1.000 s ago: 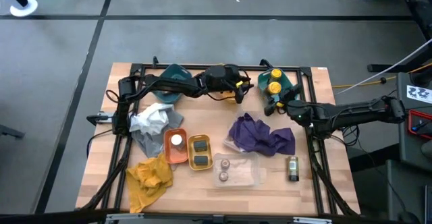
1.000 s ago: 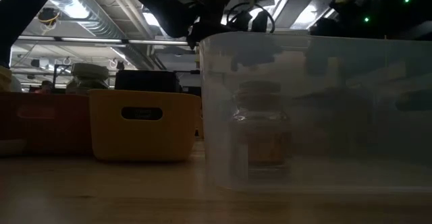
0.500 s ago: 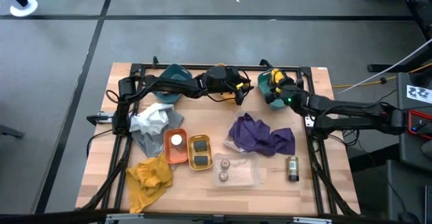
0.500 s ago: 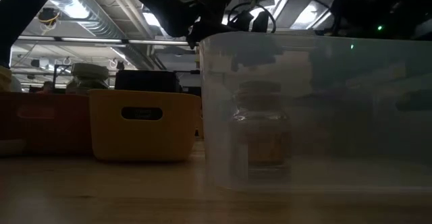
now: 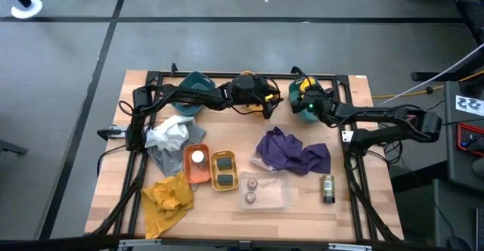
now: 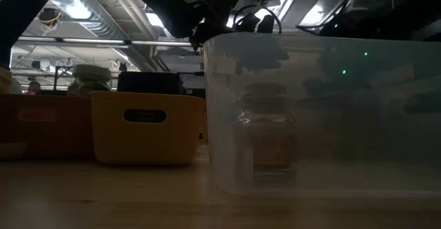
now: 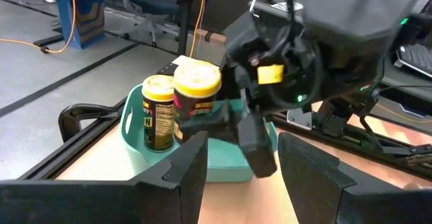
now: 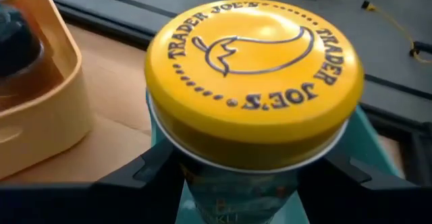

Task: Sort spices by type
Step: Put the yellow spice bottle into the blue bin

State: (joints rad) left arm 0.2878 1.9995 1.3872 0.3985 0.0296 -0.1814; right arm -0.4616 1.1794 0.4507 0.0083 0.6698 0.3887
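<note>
Two yellow-lidded spice jars show in the left wrist view at the teal tray (image 7: 223, 163) on the table's far right. One jar (image 7: 156, 109) stands in the tray. My right gripper (image 8: 246, 183) is shut on the other jar (image 7: 196, 89), which is above or in the tray (image 5: 321, 92). My left gripper (image 7: 239, 177) hovers open just left of the tray, at the far edge (image 5: 271, 100), with nothing between its fingers. A white-lidded jar sits in the orange tray (image 5: 197, 174). Two dark tins lie in the yellow tray (image 5: 224, 160), and two pale-lidded jars are in the clear tray (image 5: 276, 198). My right gripper pinches the yellow-lidded jar between its two fingers, on the body just under the lid (image 8: 229, 187). The fingers (image 7: 202, 119) come from the table's right, slanting down, and lie across the jar. The jar stays about upright. My left finger hides its bottom, so whether it rests in the tray cannot be told.
A dark-lidded jar (image 5: 327, 188) lies alone on the table near the right edge. A purple cloth (image 5: 295, 151) is mid-table, a grey-white cloth (image 5: 170, 137) and a yellow cloth (image 5: 168, 198) are on the left. A dark teal tray (image 5: 198, 85) sits far left under my left arm.
My right gripper has swung toward the table's far edge and a little left, sinking and tipping, and has carried the yellow-lidded jar to the teal tray beside the other jar.
</note>
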